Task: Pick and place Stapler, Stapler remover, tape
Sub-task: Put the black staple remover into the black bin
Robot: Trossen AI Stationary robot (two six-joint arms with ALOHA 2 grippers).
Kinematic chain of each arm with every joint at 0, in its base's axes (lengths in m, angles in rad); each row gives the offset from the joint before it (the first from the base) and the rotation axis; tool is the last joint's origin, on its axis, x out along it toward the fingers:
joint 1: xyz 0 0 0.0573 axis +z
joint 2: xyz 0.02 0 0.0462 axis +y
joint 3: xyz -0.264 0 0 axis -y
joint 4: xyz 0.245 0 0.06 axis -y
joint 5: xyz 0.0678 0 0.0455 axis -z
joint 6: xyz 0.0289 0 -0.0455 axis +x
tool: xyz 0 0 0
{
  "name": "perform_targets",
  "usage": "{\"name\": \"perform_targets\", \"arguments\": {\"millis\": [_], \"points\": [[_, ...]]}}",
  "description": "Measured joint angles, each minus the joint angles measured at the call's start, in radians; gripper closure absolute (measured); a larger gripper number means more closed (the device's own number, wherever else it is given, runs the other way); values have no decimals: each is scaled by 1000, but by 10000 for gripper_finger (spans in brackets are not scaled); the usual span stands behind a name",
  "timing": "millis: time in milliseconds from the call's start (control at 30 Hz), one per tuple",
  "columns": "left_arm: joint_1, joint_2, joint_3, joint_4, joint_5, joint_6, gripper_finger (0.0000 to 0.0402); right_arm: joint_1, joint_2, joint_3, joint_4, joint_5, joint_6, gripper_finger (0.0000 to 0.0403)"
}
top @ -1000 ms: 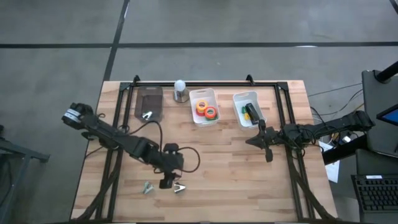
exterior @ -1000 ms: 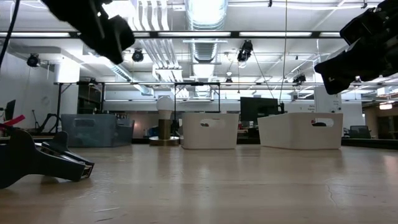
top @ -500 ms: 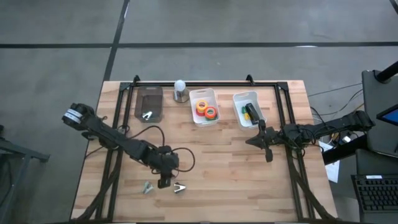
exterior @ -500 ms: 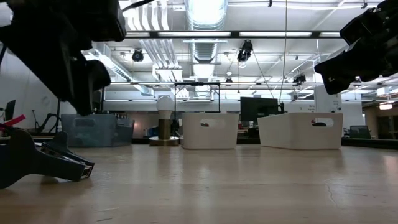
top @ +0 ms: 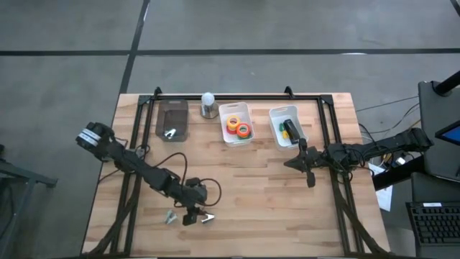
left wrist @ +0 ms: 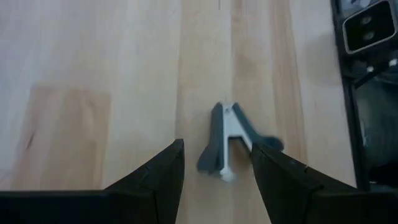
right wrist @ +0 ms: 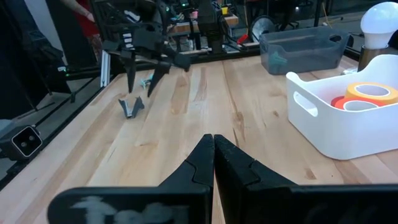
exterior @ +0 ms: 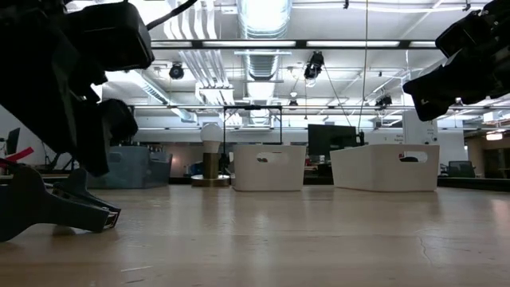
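Left gripper (top: pixel 192 214) — fingers partly open, poised just above the staple remover (left wrist: pixel 231 140) near the table's (top: pixel 251 187) front edge; right gripper (top: pixel 310 176) — closed, beside the white bins.

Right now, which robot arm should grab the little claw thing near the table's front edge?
The left. Its open gripper hangs right by the staple remover, which shows between its fingers. The right gripper is shut and waits far off, near the white bins.

In your low view the left arm (exterior: pixel 72 72) runs off the frame's edge, but its gripper tips show.
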Motion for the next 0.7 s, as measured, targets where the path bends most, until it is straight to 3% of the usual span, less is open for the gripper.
{"name": "perform_targets", "arguments": {"millis": [700], "points": [[-1,78,23,16,-1,-26,228,0,0,0,0,0,0,394]]}}
